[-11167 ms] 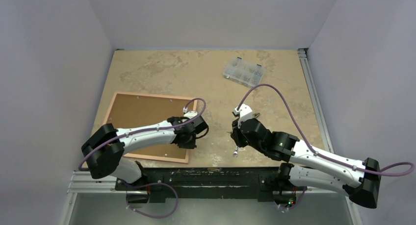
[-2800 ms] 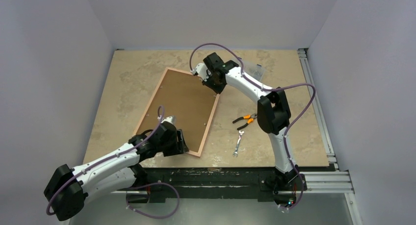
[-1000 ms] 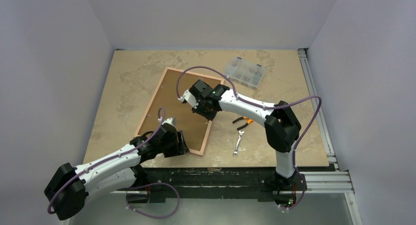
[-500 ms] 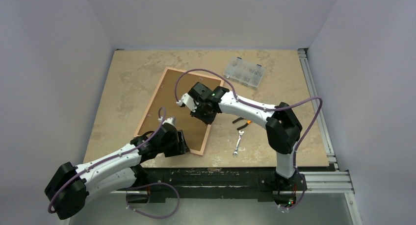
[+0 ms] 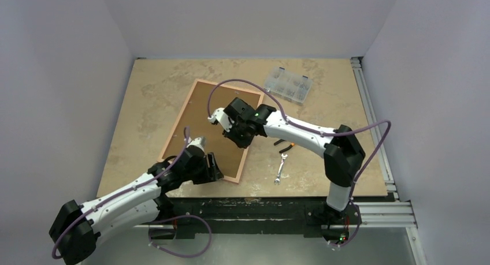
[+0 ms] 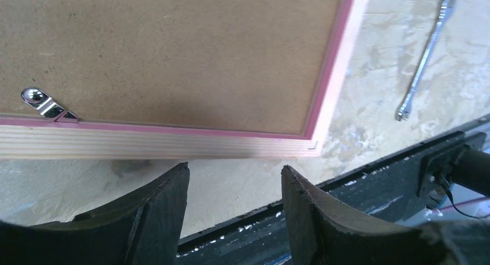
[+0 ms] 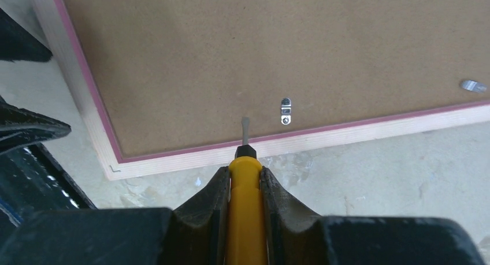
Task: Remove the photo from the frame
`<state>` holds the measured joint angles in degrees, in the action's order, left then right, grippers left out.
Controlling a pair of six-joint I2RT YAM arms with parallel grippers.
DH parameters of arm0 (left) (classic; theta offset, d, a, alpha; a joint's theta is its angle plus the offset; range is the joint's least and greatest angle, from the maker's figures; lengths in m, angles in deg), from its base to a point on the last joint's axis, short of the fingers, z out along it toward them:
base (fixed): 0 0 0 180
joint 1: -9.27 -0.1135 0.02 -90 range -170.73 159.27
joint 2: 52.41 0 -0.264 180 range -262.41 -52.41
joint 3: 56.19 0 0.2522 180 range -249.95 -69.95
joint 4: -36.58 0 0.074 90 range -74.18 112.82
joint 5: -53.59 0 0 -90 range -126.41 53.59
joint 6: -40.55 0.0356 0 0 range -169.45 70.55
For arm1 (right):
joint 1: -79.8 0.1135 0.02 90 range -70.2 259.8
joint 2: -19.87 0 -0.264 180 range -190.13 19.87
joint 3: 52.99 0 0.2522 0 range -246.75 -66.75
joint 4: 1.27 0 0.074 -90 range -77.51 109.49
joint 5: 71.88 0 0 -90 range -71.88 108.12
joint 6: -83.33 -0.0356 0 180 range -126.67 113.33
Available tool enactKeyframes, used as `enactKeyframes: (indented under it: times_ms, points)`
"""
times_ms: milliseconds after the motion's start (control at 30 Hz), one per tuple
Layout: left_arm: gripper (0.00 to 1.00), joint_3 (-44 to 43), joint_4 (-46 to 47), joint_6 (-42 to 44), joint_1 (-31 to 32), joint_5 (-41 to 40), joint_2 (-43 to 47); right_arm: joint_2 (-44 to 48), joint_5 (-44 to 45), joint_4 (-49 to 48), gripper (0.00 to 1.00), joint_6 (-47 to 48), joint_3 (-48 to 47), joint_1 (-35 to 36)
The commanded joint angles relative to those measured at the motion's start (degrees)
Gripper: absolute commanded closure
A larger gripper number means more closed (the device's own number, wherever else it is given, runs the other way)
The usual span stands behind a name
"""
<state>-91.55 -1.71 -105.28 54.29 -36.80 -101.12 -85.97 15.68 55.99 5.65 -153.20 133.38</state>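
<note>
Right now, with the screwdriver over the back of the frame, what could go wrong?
1. The screwdriver in the right gripper has its tip beside the metal clip, not on it. A push could gouge the backing board.
2. The left gripper is open, short of the edge of the frame. Nothing pins it, so prying may slide it, perhaps into the wrench.
3. The photo is hidden under the board, so damage wouldn't show.

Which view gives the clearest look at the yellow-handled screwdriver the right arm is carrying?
The right wrist view: the yellow-handled screwdriver sits clamped in the right end effector, its grey tip pointing at the brown backing board near a silver clip. In the top external view the end effector hides it; the left wrist view misses it.
</note>
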Motion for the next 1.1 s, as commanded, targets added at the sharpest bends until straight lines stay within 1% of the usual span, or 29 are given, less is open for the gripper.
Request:
enactKeyframes:
  times_ms: [0,67,167,200,233,367,433,500,567,600,667,767,833,967,1067]
  points:
    - [0.41,-0.62,-1.73,3.25,-0.37,-0.41,6.05,8.94,4.93,-5.43,1.0,-6.24,1.29,0.05]
    - [0.4,-2.06,-2.81,5.65,-0.37,-0.34,7.29,11.98,10.03,-7.64,1.0,-9.17,3.27,-0.02]
    - [0.4,-5.24,-4.53,10.36,-0.37,-0.93,6.79,18.1,19.47,-12.52,1.0,-15.22,7.79,-0.34]
    - [0.4,-6.08,-5.16,11.4,-0.37,-1.57,6.59,20.0,21.06,-13.95,1.0,-17.14,9.35,-0.74]
    - [0.39,-6.68,-5.32,12.45,-0.37,-1.93,6.41,22.02,21.09,-15.14,1.0,-19.36,10.83,-1.59]
    - [0.38,-7.44,-2.54,16.93,-0.21,-0.59,4.93,28.07,15.04,-17.7,1.0,-25.15,16.16,-6.38]
    - [0.38,-7.85,-0.57,18.74,0.49,0.1,3.67,30.48,13.1,-18.71,1.0,-25.78,18.98,-7.74]
    - [0.39,-8.89,1.32,20.85,2.83,-0.82,2.06,32.88,13.04,-18.85,1.0,-25.65,21.29,-8.29]
    - [0.41,-10.99,2.54,23.36,6.56,-3.55,-1.16,35.35,13.16,-18.92,1.0,-25.59,23.84,-9.04]
    - [0.42,-12.5,2.33,24.84,9.38,-5.58,-3.57,36.87,13.16,-19.23,1.0,-25.59,24.99,-9.4]
    - [0.45,-16.93,0.26,26.05,11.55,-6.87,-9.46,39.92,13.39,-19.85,1.0,-25.5,27.4,-10.18]
    - [0.53,-23.08,-3.11,21.45,11.74,-8.99,-20.04,44.89,15.61,-19.95,1.0,-25.44,30.22,-11.11]
    - [0.59,-26.66,-3.66,18.46,11.88,-9.29,-26.28,48.29,17.68,-19.47,1.0,-25.99,31.78,-11.33]
    - [0.6,-31.77,-3.57,14.64,13.7,-12.71,-34.41,54.82,17.23,-18.25,1.0,-26.5,34.72,-11.57]
    - [0.6,-37.13,-6.57,13.57,14.89,-16.2,-39.12,59.05,17.68,-16.74,1.0,-26.84,37.08,-11.48]
